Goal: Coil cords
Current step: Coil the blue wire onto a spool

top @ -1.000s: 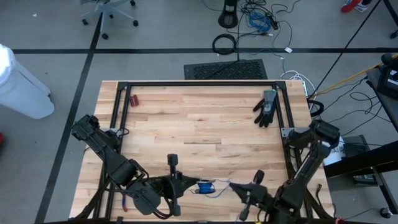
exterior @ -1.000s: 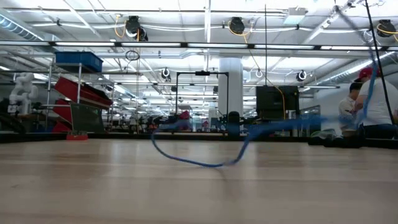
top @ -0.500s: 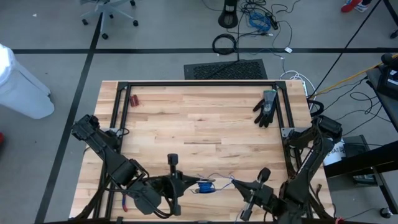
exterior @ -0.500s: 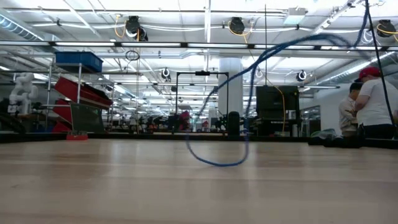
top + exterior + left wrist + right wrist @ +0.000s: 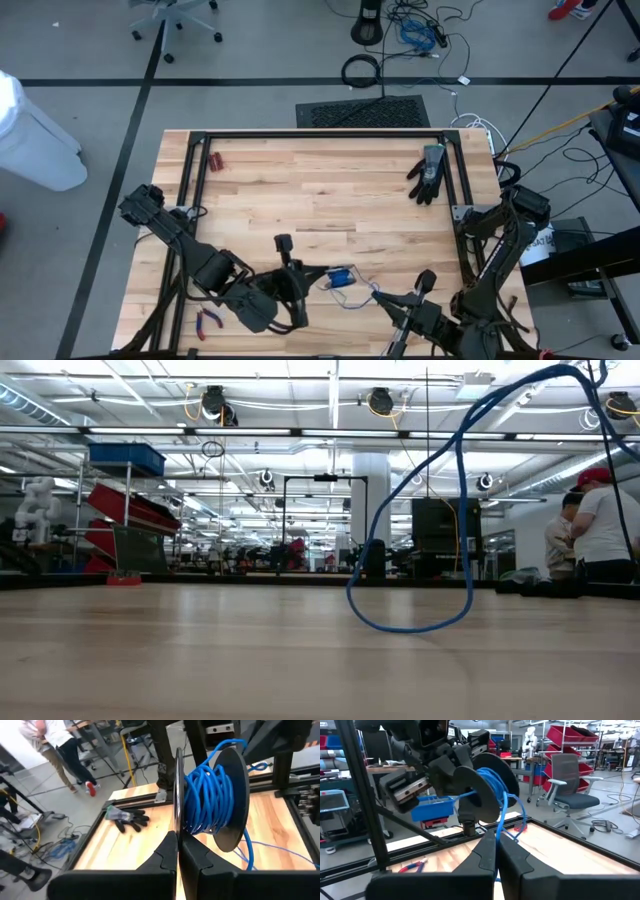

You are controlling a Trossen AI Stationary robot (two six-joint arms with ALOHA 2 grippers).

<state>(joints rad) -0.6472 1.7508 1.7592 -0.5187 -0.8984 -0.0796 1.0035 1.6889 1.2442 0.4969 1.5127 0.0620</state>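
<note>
The cord is a thin blue cable, partly wound on a black two-disc spool [image 5: 210, 795] [image 5: 340, 278] near the table's front edge. My left gripper [image 5: 178, 840] [image 5: 315, 279] is shut on the spool. From the spool [image 5: 480, 790] the cable runs to my right gripper [image 5: 497, 840] [image 5: 385, 298], which is shut on it just to the right. In the low view a slack loop [image 5: 410, 628] of cable hangs down to the table top and climbs to the upper right. My left gripper pinches the rim of the spool's farther disc between its two fingers, one on each face. The fingers come from the near left, slanting slightly down. The spool is clear of the table, its discs upright. My right gripper pinches a single strand of the blue cable [image 5: 499, 827] between its two fingers, a short way from the spool. The fingers lie about level, coming from the table's near right. Below the hold the cable hangs slack.
A black glove [image 5: 428, 172] [image 5: 125, 817] lies at the far right by the black frame rail [image 5: 320, 135]. Red-handled pliers [image 5: 208, 320] [image 5: 415, 866] lie near the front left. A small red object [image 5: 216, 160] sits far left. People stand beyond the table [image 5: 600, 530].
My right gripper has risen and rolled with the cable, so the cable now climbs steeply to the upper right in the low view and its hanging loop has shifted right. My left gripper has carried the spool a little toward the table's far and right edges.
</note>
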